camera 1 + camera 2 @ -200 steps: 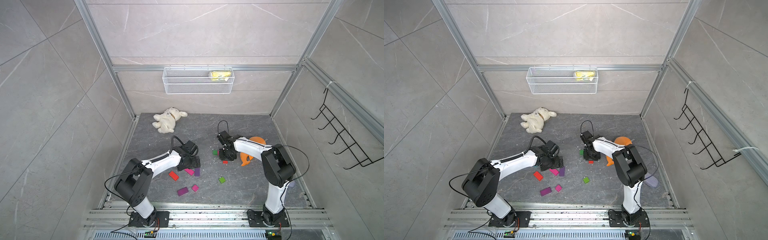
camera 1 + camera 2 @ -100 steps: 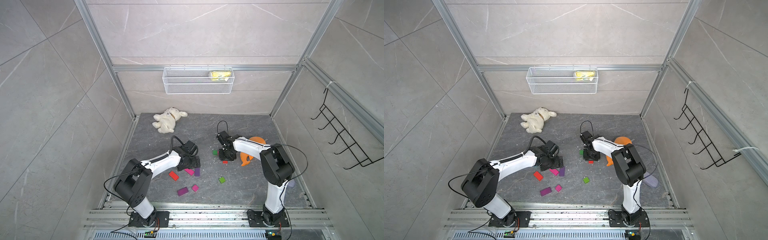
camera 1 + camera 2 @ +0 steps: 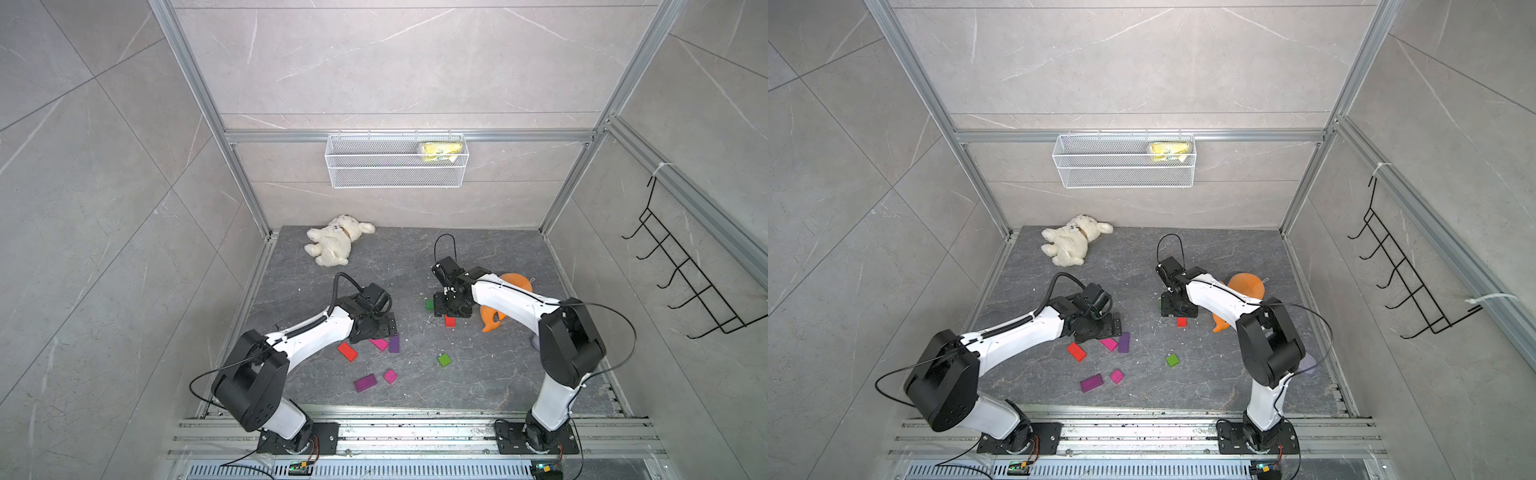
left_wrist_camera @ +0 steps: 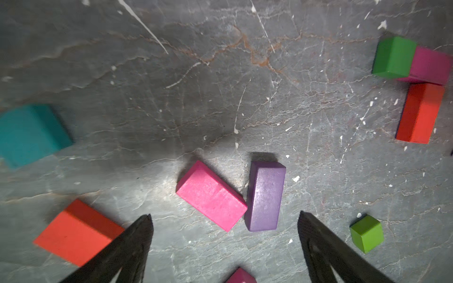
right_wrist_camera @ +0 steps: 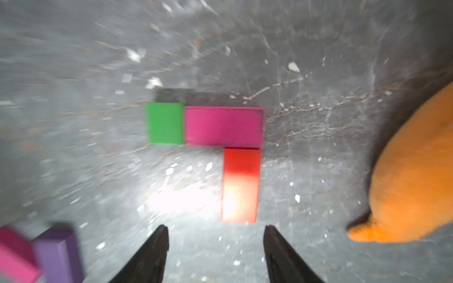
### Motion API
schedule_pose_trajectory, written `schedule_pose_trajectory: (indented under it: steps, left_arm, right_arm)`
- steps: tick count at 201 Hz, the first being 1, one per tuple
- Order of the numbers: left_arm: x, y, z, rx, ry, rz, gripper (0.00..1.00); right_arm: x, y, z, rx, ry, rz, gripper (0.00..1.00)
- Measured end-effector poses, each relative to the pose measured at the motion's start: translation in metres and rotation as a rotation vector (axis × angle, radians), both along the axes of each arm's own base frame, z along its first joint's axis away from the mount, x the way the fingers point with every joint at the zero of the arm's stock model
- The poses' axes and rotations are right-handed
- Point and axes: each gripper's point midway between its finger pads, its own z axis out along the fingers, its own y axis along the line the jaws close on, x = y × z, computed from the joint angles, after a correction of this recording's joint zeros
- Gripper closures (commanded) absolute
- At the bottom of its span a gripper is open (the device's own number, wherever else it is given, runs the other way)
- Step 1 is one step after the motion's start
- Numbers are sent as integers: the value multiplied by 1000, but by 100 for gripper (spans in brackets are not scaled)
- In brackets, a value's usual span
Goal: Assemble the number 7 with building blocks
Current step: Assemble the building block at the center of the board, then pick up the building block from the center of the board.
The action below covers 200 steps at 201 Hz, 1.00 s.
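Left wrist: smooth rectangular purple block (image 4: 266, 196) on veined slate (image 4: 220, 85)

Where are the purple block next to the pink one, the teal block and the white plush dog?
purple block (image 4: 266, 196): left wrist view, middle of its top face.
teal block (image 4: 29, 133): left wrist view, middle of the blurred block.
white plush dog (image 3: 332, 246): in a top view, on its body.

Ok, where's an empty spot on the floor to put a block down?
Biggest bare floor: at the back, between the white plush dog and the half-built number 7. Also bare: the front, on the near side of the lone green block. Crowded: around the red block, magenta block and purple block, and beside the orange plush toy.
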Motion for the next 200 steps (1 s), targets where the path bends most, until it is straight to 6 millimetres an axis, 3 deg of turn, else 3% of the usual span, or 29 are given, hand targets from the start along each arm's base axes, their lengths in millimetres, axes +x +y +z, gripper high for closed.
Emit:
schedule_pose_trajectory:
  steps: [22, 52, 93, 137, 200]
  left_arm:
    - [-3, 16, 25, 8, -77, 33, 0]
    - [-15, 49, 51, 13, -153, 109, 1]
    - [-32, 95, 38, 53, -99, 236, 1]
    - [-44, 115, 28, 56, -67, 294, 1]
    - [-50, 113, 25, 21, -47, 284, 1]
  right_arm:
    - [-12, 23, 26, 39, -50, 27, 35]
    - [-49, 64, 23, 39, -28, 101, 36]
    - [-90, 101, -2, 7, 30, 139, 37]
    - [-93, 126, -12, -4, 29, 103, 37]
    - [-85, 155, -25, -7, 25, 72, 37]
